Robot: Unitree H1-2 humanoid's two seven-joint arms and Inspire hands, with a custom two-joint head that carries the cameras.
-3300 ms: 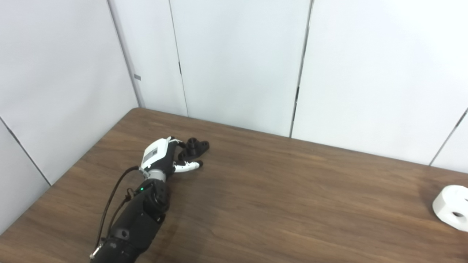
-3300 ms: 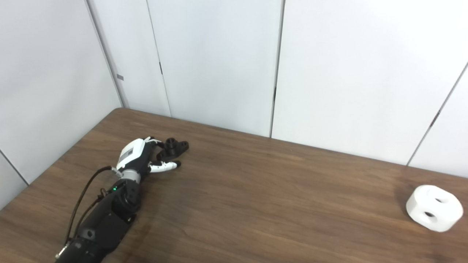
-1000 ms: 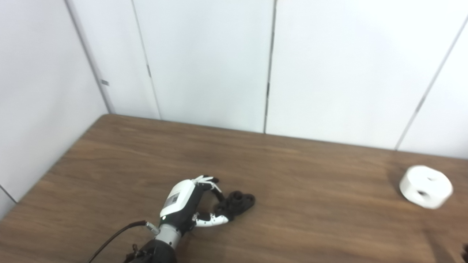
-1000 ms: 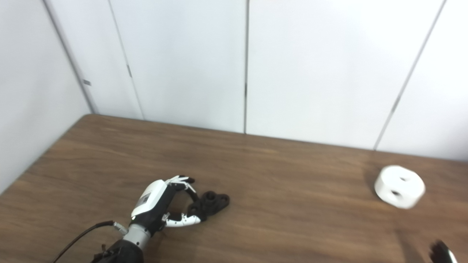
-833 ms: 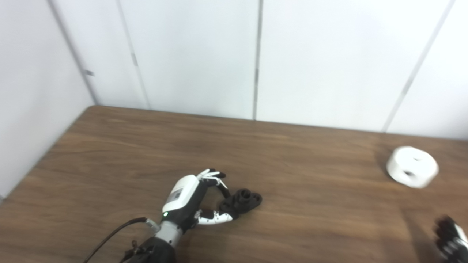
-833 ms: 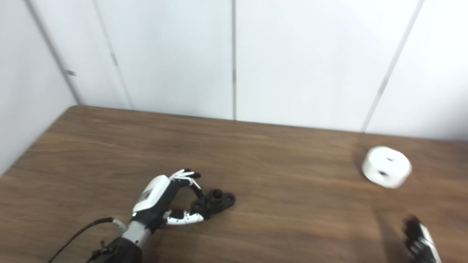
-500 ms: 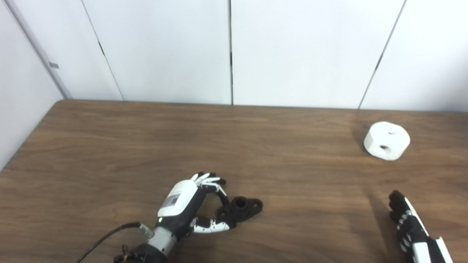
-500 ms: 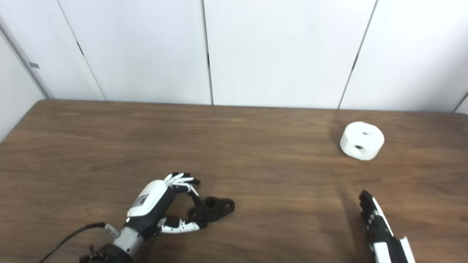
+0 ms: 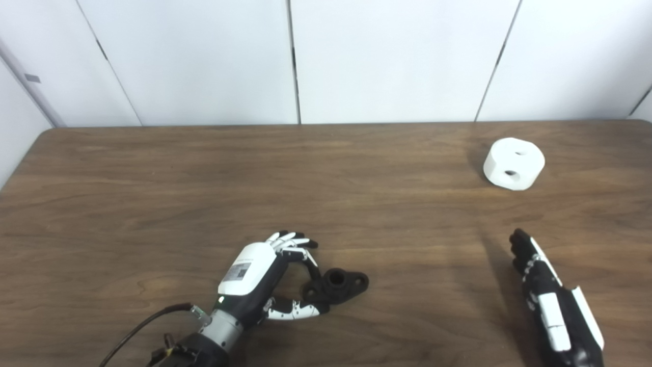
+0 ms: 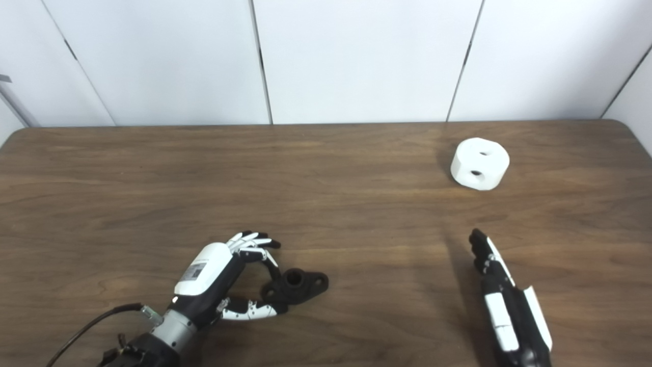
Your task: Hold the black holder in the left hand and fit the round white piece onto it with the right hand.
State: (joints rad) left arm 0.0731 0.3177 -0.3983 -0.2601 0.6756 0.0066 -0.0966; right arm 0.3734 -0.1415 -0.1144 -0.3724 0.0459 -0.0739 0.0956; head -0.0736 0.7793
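Low over the brown table [image 9: 153,168], my left hand [image 9: 254,278] pinches the black holder [image 9: 338,284] between fingertips and thumb. Empty, my right hand [image 9: 547,298] stretches flat, fingers straight, pointing toward the round white piece [image 9: 513,163], well apart near the far edge.

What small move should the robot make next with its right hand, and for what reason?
Probably the right hand should reach forward to the round white piece with holes. The left hand already has its fingers around the black flanged holder on the brown wooden table, while the right hand holds nothing and the white piece lies apart, farther back.
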